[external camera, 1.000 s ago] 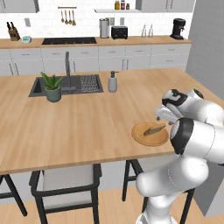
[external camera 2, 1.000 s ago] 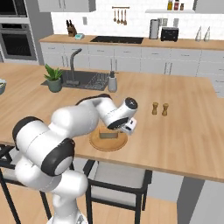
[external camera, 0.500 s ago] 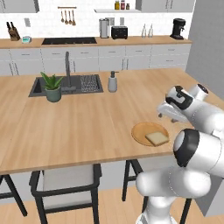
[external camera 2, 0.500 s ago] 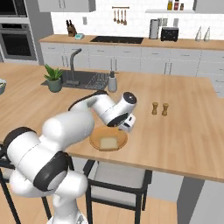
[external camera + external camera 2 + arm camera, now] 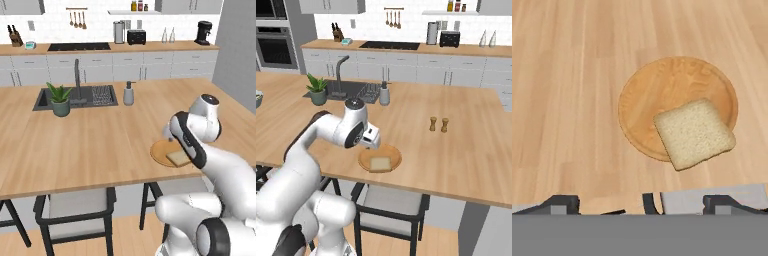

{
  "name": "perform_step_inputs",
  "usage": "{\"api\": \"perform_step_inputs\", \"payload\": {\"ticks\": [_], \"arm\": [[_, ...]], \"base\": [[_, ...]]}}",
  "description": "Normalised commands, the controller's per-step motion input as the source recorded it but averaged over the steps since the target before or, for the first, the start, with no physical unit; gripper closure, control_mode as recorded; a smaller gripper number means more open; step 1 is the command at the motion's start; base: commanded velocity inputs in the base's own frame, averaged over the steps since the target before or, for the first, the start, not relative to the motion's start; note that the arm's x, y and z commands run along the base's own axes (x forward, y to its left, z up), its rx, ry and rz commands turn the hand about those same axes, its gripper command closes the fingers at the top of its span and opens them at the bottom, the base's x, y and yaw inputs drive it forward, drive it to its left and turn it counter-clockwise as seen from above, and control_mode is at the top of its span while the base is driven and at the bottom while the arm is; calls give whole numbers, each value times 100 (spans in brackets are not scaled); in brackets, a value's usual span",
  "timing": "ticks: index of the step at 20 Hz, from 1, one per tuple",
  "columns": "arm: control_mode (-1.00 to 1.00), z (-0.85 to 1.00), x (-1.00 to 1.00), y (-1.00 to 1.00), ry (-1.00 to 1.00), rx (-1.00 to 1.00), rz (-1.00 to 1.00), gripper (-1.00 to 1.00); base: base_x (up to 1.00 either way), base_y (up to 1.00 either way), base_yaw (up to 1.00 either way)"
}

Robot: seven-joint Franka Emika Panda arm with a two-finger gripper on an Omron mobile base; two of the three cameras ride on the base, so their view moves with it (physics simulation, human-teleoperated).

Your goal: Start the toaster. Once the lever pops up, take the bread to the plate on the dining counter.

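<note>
Left base view: my white arm folds over the near edge of the broad light-wood island table, and the round tan wooden plate lies near that edge with the square pale-tan slice of bread flat on its near side, partly behind my forearm; the black boxy toaster stands far off on the rear worktop, beside a tall steel canister, while a potted green plant and a grey soap dispenser sit by the inset sink. Right base view: my gripper hangs above the left part of the plate, clear of the bread, which rests inside the rim; two small brown shakers stand well apart to the right. Hand view: the slice lies tilted on the plate, one corner overhanging the rim toward me; my jaws stand fully apart and hold nothing, their dark tips at the lower edge. I judge the delivery done and the step in hand a retreat: I should lift straight away from the plate with the jaws kept wide, avoiding any sweep across the overhanging corner that could drag the slice off.
</note>
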Motion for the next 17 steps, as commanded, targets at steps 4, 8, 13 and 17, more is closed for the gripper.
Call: {"api": "perform_step_inputs", "payload": {"ticks": [4,8,13,17], "arm": [[-100,40,-79,24,-5,-11,0,-100],[-100,34,-34,0,0,-1,0,-100],[-100,54,-36,0,0,0,0,-100],[-100,49,-43,3,0,-5,0,-100]], "base": [[0,0,0],[0,0,0],[0,0,0],[0,0,0]]}}
